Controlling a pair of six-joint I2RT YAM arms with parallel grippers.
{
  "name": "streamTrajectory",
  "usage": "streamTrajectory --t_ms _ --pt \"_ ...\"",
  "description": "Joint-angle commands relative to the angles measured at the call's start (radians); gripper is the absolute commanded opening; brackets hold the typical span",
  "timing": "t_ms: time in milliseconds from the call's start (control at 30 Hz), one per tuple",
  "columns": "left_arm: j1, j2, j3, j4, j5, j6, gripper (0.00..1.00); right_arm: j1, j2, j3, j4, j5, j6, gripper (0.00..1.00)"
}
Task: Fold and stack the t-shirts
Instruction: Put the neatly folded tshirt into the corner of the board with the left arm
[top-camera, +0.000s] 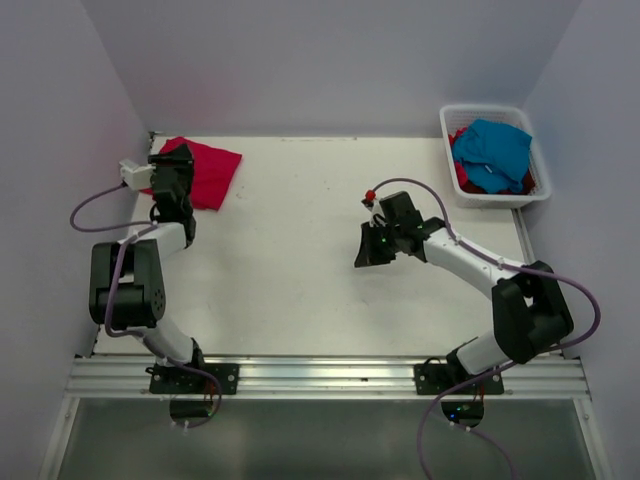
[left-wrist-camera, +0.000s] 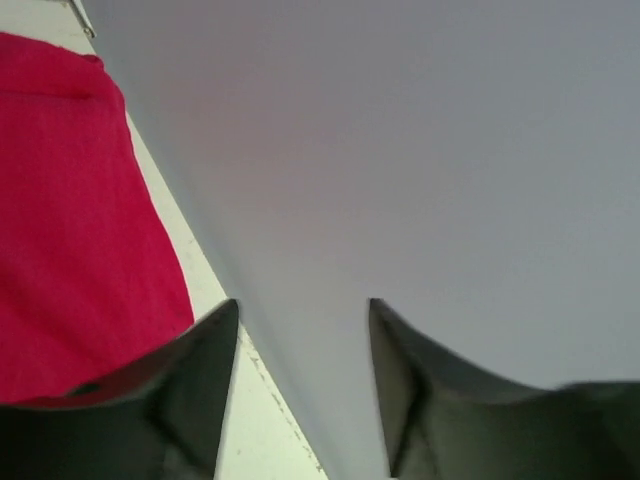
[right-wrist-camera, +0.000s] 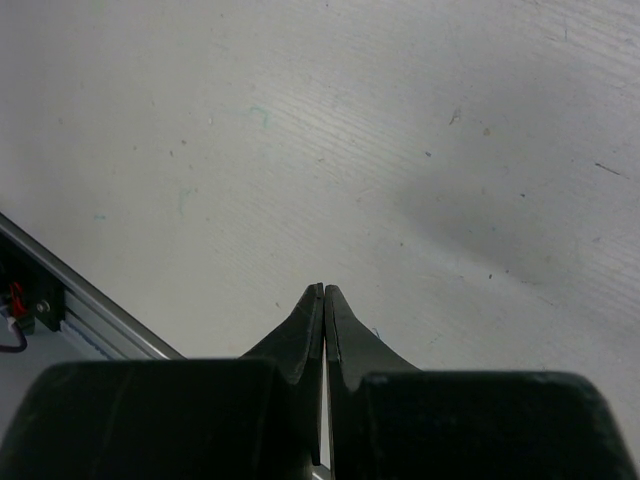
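A folded crimson t-shirt (top-camera: 210, 172) lies at the table's far left corner; its cloth also fills the left of the left wrist view (left-wrist-camera: 70, 220). My left gripper (top-camera: 168, 160) is over the shirt's left edge, near the wall. Its jaws (left-wrist-camera: 303, 315) stand open and empty, pointing at the wall. A turquoise t-shirt (top-camera: 492, 152) lies crumpled on top of another crimson t-shirt (top-camera: 462, 178) in the white basket (top-camera: 494, 201). My right gripper (top-camera: 365, 255) is shut and empty over bare table near the middle; its fingertips (right-wrist-camera: 324, 290) are pressed together.
Grey walls close in the table on the left, back and right. The basket stands at the far right corner. An aluminium rail (top-camera: 330, 375) runs along the near edge and also shows in the right wrist view (right-wrist-camera: 90, 300).
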Motion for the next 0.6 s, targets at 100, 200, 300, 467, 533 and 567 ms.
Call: streamTrajectory --t_ms 100,200,300,467,533,567 --pt "0.02 0.193 0.309 -0.165 0.238 0.274 0.0 0.001 -0.064 -0.02 0.041 -0.02 0.018 0.0" --pt "0.06 0.376 0.487 -0.191 0.481 0.295 0.0 0.003 -0.09 -0.037 0.041 -0.01 0.019 0.0" --pt "0.087 0.488 0.593 -0.267 0.558 0.288 0.0 0.001 -0.108 -0.053 0.044 -0.004 0.024 0.0" --pt "0.101 0.455 0.522 -0.399 0.489 0.274 0.0 0.003 -0.111 -0.075 0.056 0.002 0.03 0.0" --pt "0.089 0.43 0.477 -0.421 0.446 0.296 0.0 0.003 -0.1 -0.076 0.07 -0.003 0.033 0.0" --pt "0.086 0.425 0.471 -0.43 0.452 0.305 0.0 0.003 -0.097 -0.079 0.078 -0.003 0.036 0.0"
